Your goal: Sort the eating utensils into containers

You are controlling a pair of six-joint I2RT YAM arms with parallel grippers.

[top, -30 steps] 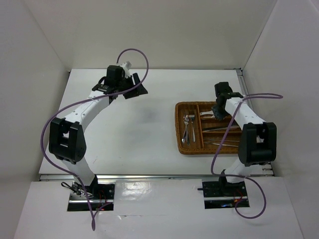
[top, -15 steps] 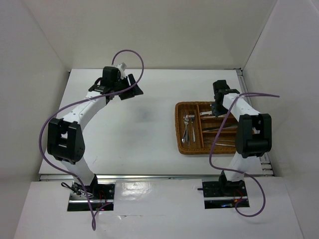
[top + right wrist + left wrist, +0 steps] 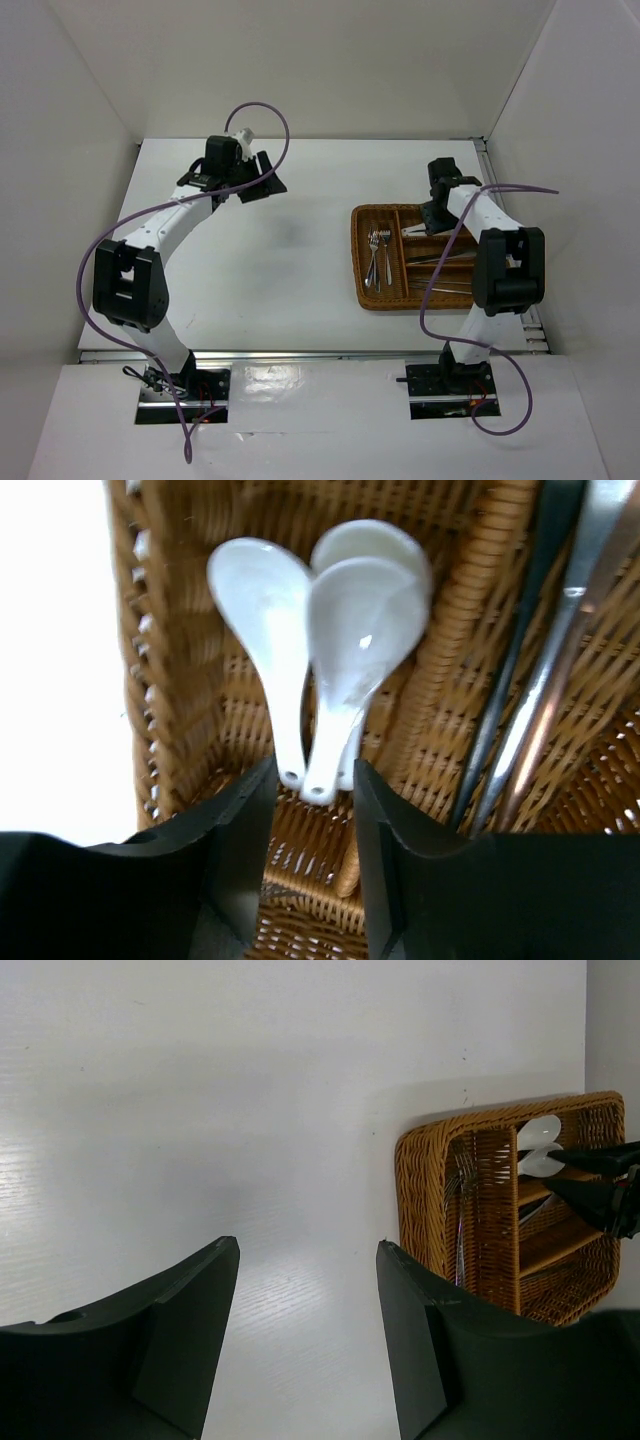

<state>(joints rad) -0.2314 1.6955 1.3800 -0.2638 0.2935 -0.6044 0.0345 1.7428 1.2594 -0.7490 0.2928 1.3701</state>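
The brown wicker tray [image 3: 358, 262] sits on the right of the table. Silver forks and a spoon [image 3: 377, 255] lie in its long left section, and slim silver knives [image 3: 440, 272] lie in the right sections. In the right wrist view, three white ceramic soup spoons [image 3: 350, 610] lie in a compartment with wicker walls [image 3: 170, 680], beside silver knives [image 3: 540, 700]. My right gripper [image 3: 314, 770] is open, its fingers either side of the spoon handle ends and holding nothing. My left gripper [image 3: 308, 1245] is open and empty over bare table at the back left [image 3: 262, 178].
White walls enclose the table on three sides. The tray [image 3: 420, 1200] shows at the right edge of the left wrist view with the white spoons [image 3: 540, 1145] in it. Purple cables loop from both arms.
My right gripper has shifted slightly toward the tray's far end, over the white spoons. My left gripper has drifted a little to the left. No utensil has moved.
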